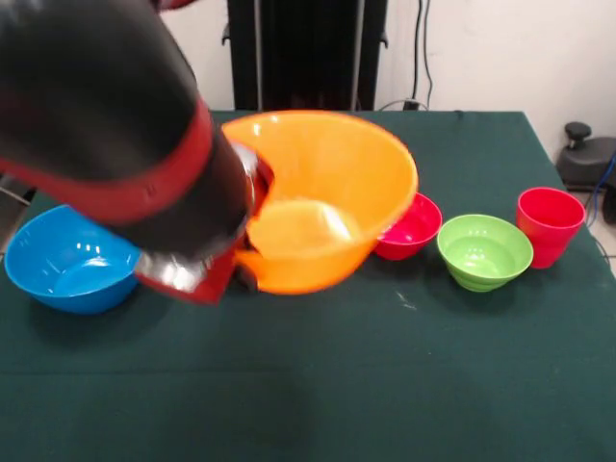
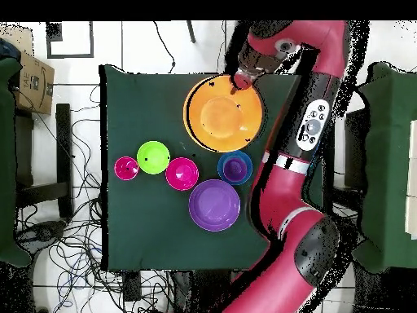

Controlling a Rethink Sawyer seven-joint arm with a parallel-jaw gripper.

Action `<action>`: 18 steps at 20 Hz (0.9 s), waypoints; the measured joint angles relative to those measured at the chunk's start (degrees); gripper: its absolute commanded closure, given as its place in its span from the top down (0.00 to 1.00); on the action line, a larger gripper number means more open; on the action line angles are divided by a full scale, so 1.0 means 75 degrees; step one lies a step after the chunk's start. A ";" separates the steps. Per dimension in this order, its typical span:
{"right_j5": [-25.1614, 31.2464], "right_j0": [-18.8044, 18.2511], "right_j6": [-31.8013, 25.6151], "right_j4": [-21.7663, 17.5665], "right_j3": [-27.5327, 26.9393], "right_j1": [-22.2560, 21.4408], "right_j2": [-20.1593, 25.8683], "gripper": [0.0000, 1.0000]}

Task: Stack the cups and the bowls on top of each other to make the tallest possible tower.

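The arm [image 1: 115, 135] fills the upper left of the front view and hides much of the table [image 1: 318, 385] behind it; it also covers the left rim of the large yellow bowl [image 1: 332, 197], which shows orange-yellow here and appears lifted and tilted, its opening facing the camera; the bowl looks empty inside. In that view a blue bowl [image 1: 67, 260] sits to the left, partly behind the arm; to the right stand a red-pink bowl [image 1: 414, 226], just beside the yellow one, then a lime green bowl [image 1: 484, 250], then a red cup [image 1: 549, 223] near the table's edge; each of these shows nothing in it.

From overhead, the yellow bowl [image 2: 224, 114] lies near one side of the green cloth; below it a blue bowl with something purple inside [image 2: 234, 168] sits close to a large purple bowl [image 2: 214, 204]; further along stand a pink bowl, a lime green one and a small pink cup.

The gripper [image 2: 242, 80] is at the yellow bowl's rim and seems to clasp it, though I cannot tell how far its fingers are closed.
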 measured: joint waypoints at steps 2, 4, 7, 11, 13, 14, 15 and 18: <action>0.0137 -0.0073 0.0000 0.0402 0.0120 -0.0196 -0.0104 0.00; 0.0296 -0.0142 0.0000 0.0829 0.0235 -0.0422 -0.0236 0.00; 0.0521 -0.0239 0.0000 0.1447 0.0407 -0.0753 -0.0464 0.00; 0.0597 -0.0435 0.0000 0.2284 0.0822 -0.1099 -0.0783 0.00; 0.0595 -0.0728 0.0000 0.2987 0.1393 -0.1294 -0.1005 0.00; 0.0598 -0.0805 0.0000 0.3130 0.1535 -0.1334 -0.1051 0.00; 0.0593 -0.0912 0.0000 0.3324 0.1726 -0.1385 -0.1121 0.00; 0.0456 -0.1381 0.0000 0.3942 0.2484 -0.1602 -0.1413 0.00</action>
